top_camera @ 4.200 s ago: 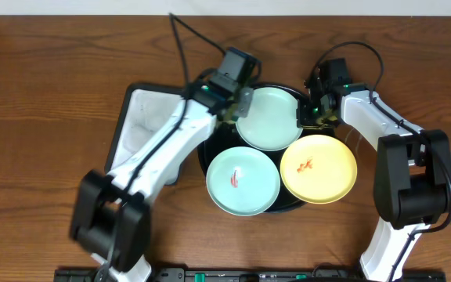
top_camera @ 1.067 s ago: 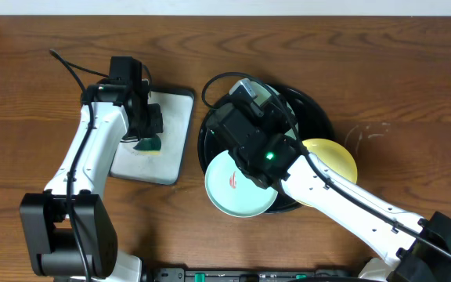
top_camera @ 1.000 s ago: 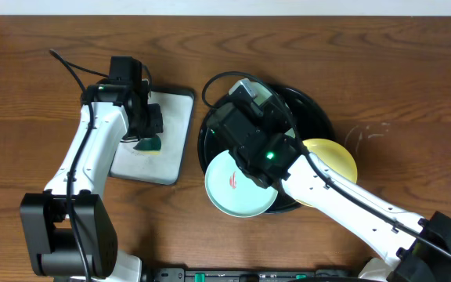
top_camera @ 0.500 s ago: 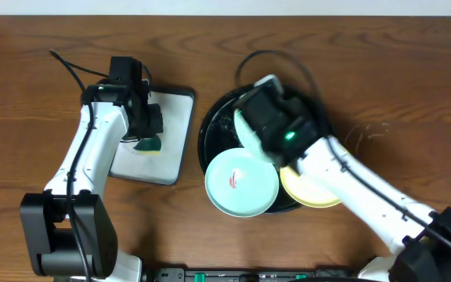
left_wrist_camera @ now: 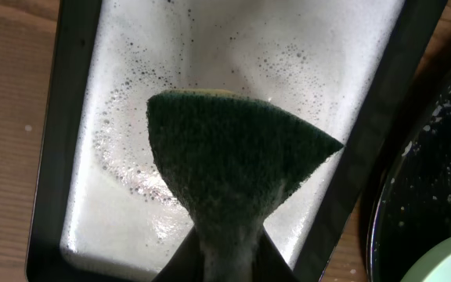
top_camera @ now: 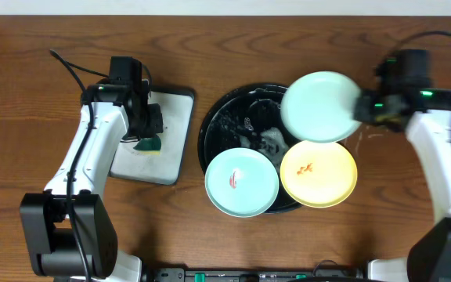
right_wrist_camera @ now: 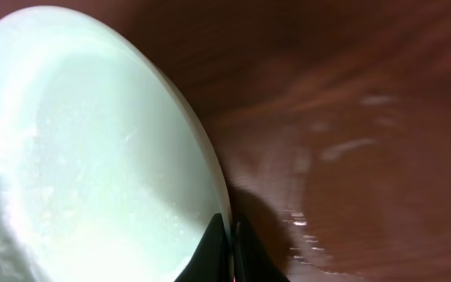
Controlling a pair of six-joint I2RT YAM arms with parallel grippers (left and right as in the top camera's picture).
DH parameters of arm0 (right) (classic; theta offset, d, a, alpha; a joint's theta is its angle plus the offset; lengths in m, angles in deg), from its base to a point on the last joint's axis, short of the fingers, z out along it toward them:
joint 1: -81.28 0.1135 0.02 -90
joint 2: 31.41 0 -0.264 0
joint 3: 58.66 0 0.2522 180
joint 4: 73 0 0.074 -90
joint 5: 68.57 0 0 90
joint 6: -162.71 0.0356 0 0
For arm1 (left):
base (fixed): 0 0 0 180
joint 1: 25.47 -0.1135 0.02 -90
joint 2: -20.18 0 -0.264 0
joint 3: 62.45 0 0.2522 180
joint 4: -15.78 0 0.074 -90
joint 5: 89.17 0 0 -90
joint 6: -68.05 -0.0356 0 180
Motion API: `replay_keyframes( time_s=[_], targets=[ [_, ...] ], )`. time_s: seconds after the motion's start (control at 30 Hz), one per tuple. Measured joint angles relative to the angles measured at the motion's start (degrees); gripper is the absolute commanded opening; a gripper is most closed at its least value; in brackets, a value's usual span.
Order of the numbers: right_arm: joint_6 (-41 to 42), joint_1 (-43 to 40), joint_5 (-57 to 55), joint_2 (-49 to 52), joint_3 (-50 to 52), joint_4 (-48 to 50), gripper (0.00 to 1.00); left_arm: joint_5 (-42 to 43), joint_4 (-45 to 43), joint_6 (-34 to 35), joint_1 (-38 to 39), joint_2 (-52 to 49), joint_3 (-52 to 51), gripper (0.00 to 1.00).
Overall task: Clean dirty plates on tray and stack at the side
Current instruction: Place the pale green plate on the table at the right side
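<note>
The black round tray (top_camera: 225, 125) holds a mint-green plate with a red smear (top_camera: 242, 182) at its front left and a yellow plate with a red smear (top_camera: 319, 171) at its front right. My right gripper (top_camera: 361, 110) is shut on the rim of a second mint-green plate (top_camera: 319, 106) with no smear, held above the tray's right edge; it fills the left half of the right wrist view (right_wrist_camera: 92, 157). My left gripper (top_camera: 146, 135) is shut on a green sponge (left_wrist_camera: 229, 157) over the white-grey tray (left_wrist_camera: 131, 102).
The rectangular white-grey tray (top_camera: 174, 125) with soapy foam stands left of the black tray. Bare wood tabletop (top_camera: 413, 211) lies to the right of the black tray, with wet marks (top_camera: 370, 131) on it. The black tray's edge shows in the left wrist view (left_wrist_camera: 437, 164).
My right arm has swung from over the tray's middle to the right, carrying the clean mint-green plate out over the tray's right edge. The left arm has moved from over the black tray to over the white-grey tray with the sponge.
</note>
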Motion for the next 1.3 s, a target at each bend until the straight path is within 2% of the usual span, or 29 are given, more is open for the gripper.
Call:
replay_keyframes(
  time_s=[0.23, 0.5, 0.57, 0.6, 0.67, 0.87, 1.07, 1.3],
  targets=[
    [1.79, -17.05, 3.06, 1.99, 0.09, -1.95, 0.01, 0.00, 0.00, 0.00, 0.02, 0.00, 0.00, 0.07],
    [4.37, -28.02, 3.23, 10.56, 2.27, -2.21, 0.01, 0.00, -0.02, 0.00, 0.02, 0.00, 0.00, 0.08],
    [4.74, -29.53, 3.19, 12.22, 2.58, -2.51, 0.11, 0.00, -0.02, 0.00, 0.02, 0.00, 0.00, 0.08],
    [4.98, -30.08, 3.30, 12.66, 2.60, -2.58, 0.25, 0.00, -0.02, 0.00, 0.00, 0.00, 0.00, 0.08],
    [4.94, -30.67, 3.17, 12.90, 2.67, -1.70, 0.37, 0.00, -0.02, 0.00, 0.00, 0.00, 0.00, 0.08],
    [1.09, -30.82, 8.20, 12.70, 2.67, -0.39, 0.52, 0.00, 0.00, 0.00, 0.02, 0.00, 0.00, 0.08],
    [-4.85, -29.09, 16.15, 8.46, 2.67, -4.00, 0.53, 0.00, 0.00, 0.00, 0.00, 0.00, 0.00, 0.08],
    [-8.37, -17.18, 14.12, 1.18, 2.64, -13.64, 0.53, 0.00, 0.00, 0.00, 0.00, 0.00, 0.00, 0.08]
  ],
)
